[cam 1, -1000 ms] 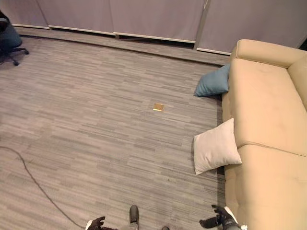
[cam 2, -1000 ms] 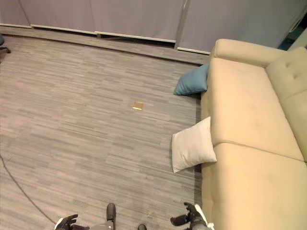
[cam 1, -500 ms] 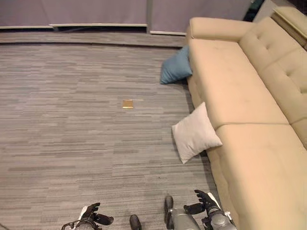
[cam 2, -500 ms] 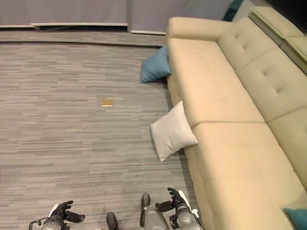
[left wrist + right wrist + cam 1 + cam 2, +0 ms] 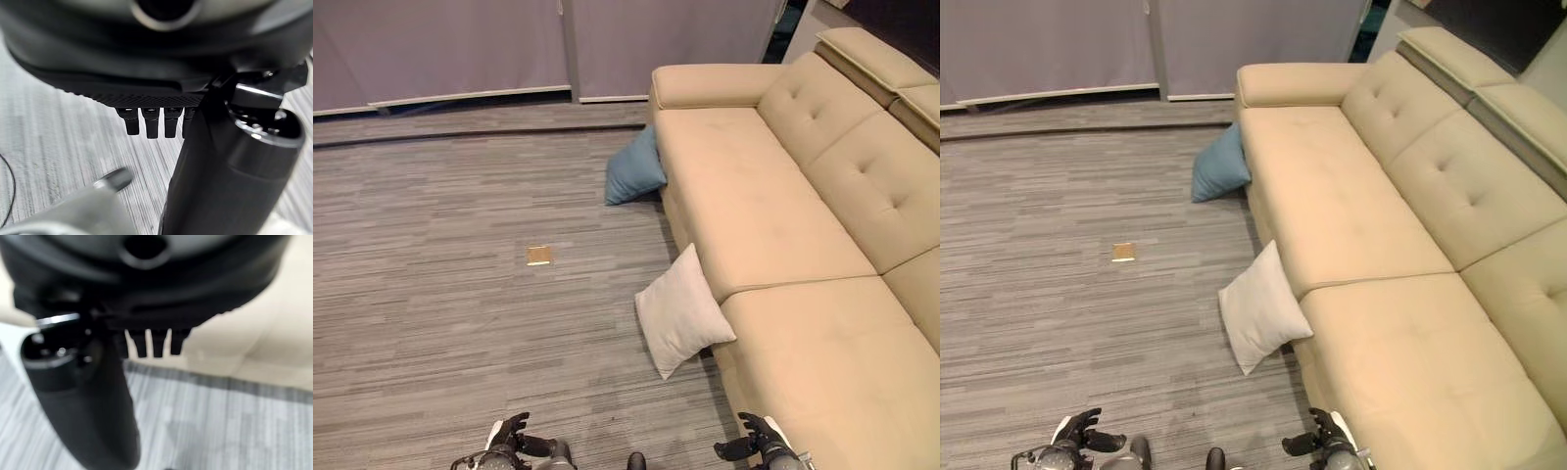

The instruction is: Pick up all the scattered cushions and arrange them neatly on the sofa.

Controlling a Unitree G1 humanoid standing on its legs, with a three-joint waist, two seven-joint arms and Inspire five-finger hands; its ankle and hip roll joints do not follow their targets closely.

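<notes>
Grey striped carpet floor (image 5: 440, 323) runs to pale curtain panels (image 5: 460, 49) at the far side, with a long beige tufted sofa (image 5: 783, 225) on the right. Two cushions lie on the floor against the sofa's front: a white square fabric cushion (image 5: 680, 311) nearer, a blue fabric cushion (image 5: 634, 171) farther. A small brass floor plate (image 5: 539, 255) sits left of them. Near the bottom edge, the left hand (image 5: 1077, 434) and right hand (image 5: 752, 446) hang empty, fingers loosely spread.
</notes>
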